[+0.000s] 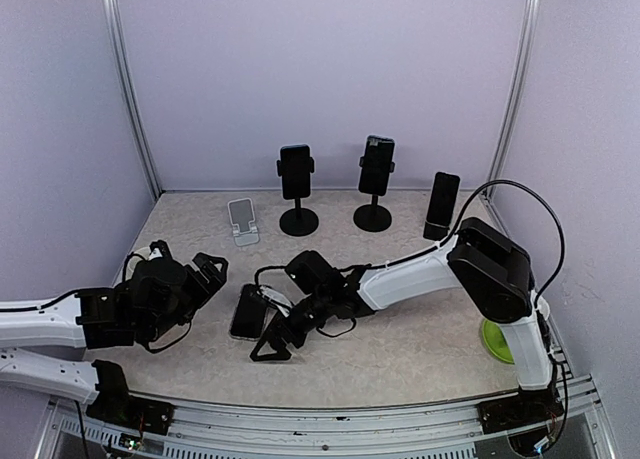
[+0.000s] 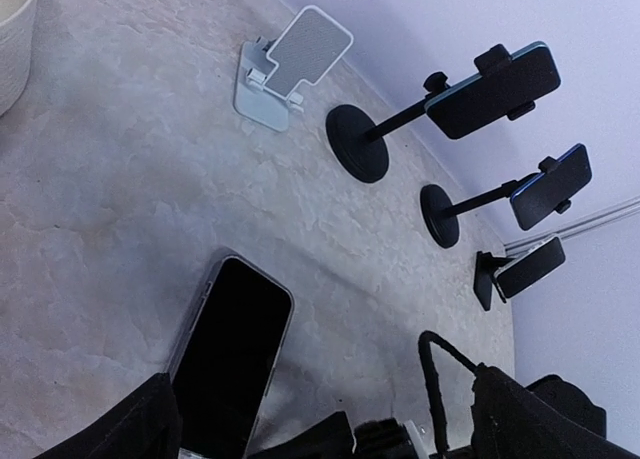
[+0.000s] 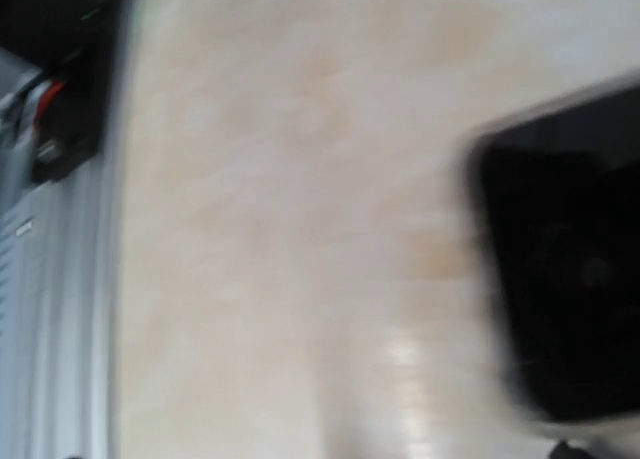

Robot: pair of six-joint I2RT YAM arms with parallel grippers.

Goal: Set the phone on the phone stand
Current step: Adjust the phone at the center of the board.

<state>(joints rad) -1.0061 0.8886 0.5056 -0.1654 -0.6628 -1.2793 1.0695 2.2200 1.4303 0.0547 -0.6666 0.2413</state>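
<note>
A black phone (image 1: 247, 312) lies flat, screen up, on the marbled table left of centre; the left wrist view shows it low in frame (image 2: 230, 349). The empty white phone stand (image 1: 242, 222) stands behind it, also seen by the left wrist camera (image 2: 295, 64). My right gripper (image 1: 272, 329) reaches across from the right and hangs open just right of the phone, holding nothing. My left gripper (image 1: 208, 269) is open to the phone's left, apart from it. The right wrist view is blurred, with a dark phone-like shape (image 3: 570, 269) at its right.
Three black stands along the back each hold a phone (image 1: 296, 172) (image 1: 376, 165) (image 1: 442, 201). A green round object (image 1: 493, 341) sits by the right arm's base. A cream container's rim (image 2: 15, 39) shows at the left. A metal rail (image 1: 330, 419) edges the near side.
</note>
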